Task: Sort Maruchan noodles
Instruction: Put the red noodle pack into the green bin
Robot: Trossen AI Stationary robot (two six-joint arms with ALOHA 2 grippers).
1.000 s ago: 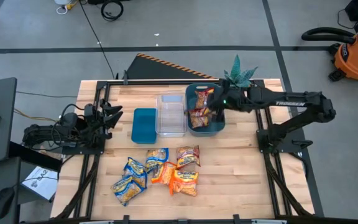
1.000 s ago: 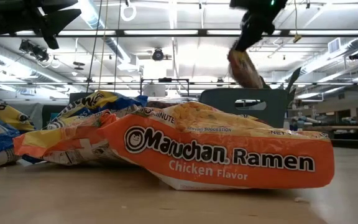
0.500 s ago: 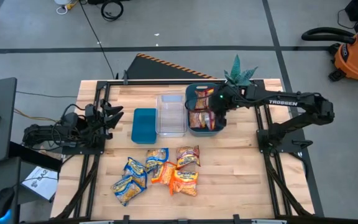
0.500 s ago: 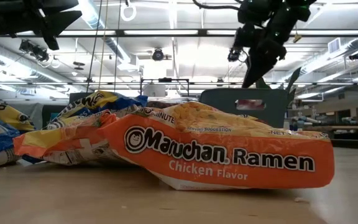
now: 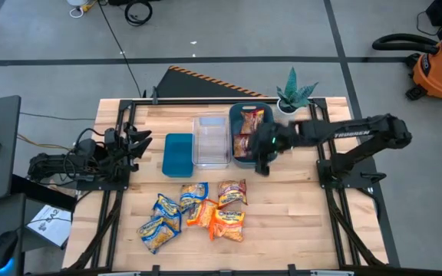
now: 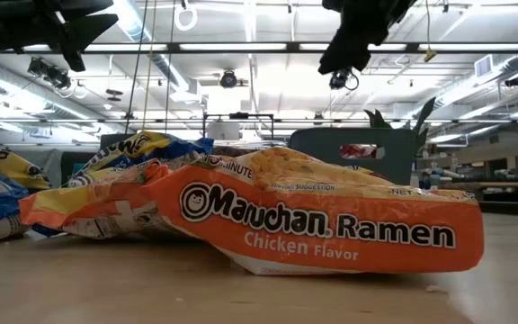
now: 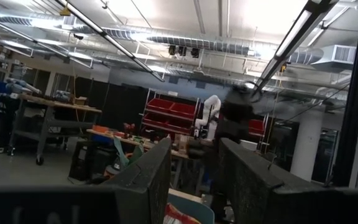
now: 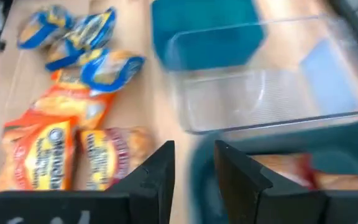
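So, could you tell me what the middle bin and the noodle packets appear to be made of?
The middle bin looks like clear, glossy hard plastic: the wooden table shows through it. The noodle packets look like thin printed plastic film, crinkled and shiny.

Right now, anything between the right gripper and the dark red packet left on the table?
Nothing visible. The right gripper hangs empty by the teal bin's front edge; bare wood lies between it and the dark red packet.
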